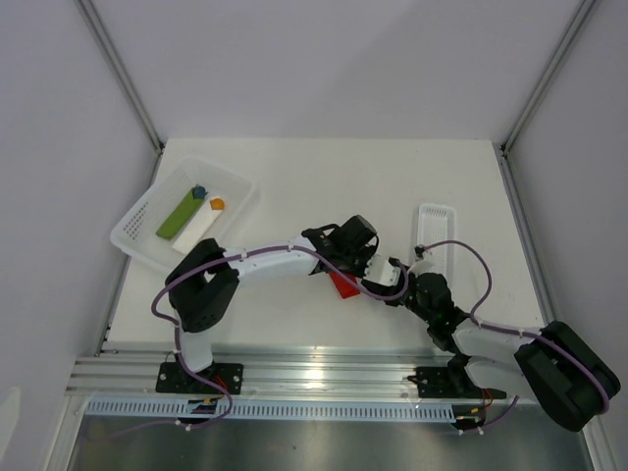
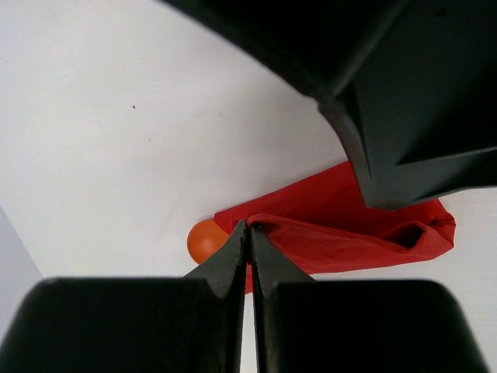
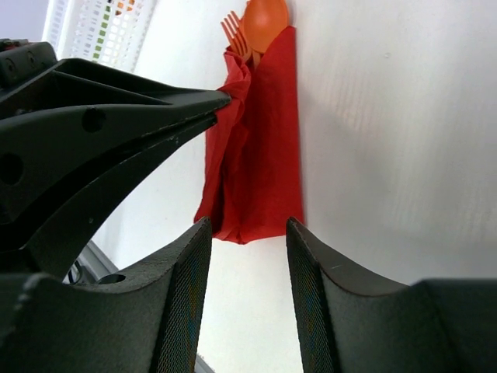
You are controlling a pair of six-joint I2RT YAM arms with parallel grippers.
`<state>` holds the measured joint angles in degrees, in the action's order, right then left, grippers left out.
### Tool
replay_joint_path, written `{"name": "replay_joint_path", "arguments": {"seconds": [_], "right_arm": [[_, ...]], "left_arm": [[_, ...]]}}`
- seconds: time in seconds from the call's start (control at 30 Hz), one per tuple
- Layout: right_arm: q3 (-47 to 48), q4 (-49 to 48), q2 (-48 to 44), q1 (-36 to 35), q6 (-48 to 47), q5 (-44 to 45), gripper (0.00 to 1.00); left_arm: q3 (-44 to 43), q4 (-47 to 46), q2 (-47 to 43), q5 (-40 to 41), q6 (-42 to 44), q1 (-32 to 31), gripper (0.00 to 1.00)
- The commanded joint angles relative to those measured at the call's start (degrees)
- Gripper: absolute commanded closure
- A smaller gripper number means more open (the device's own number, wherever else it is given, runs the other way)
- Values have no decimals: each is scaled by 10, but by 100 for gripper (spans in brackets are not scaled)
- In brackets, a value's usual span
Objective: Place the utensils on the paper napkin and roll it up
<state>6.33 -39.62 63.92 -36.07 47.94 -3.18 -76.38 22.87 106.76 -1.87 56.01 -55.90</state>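
Left claw is pressed together, pinching a raised fold along one long side of the napkin. Right claw is spread and grips nothing; the napkin's near end lies just ahead of its tips.

Napkin is loosely rolled on the table, not tight. Spoon bowl and fork tines poke out the end farthest from the right claw. The spoon bowl sits just beside the left claw's tips.

Judgement: the paper is thin, soft and light; it creases, tears easily and will likely unroll if released. The cutlery is light, stiff and slick, and may slide out. Best hold is across the roll's middle, over the handles, with a gentle squeeze.
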Motion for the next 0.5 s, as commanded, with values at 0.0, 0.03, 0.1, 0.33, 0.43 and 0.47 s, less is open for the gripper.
{"name": "replay_joint_path", "arguments": {"seconds": [0.0, 0.03, 0.1, 0.33, 0.43, 0.47], "right_arm": [[24, -29, -2, -7, -32, -9, 53], [42, -11, 1, 0, -37, -16, 54], [53, 18, 11, 20, -43, -33, 55], [46, 23, 23, 32, -46, -75, 55], [47, 73, 4, 33, -64, -59, 60], [47, 101, -12, 33, -70, -50, 62]], "left_arm": [[-28, 6, 27, 34, -16, 5, 95], [-32, 9, 31, 35, -18, 5, 95], [-41, 12, 39, 38, -16, 5, 95], [-65, 9, 57, 40, -19, 5, 95], [-67, 16, 62, 42, -18, 5, 94], [-67, 16, 65, 42, -17, 5, 94]]}}
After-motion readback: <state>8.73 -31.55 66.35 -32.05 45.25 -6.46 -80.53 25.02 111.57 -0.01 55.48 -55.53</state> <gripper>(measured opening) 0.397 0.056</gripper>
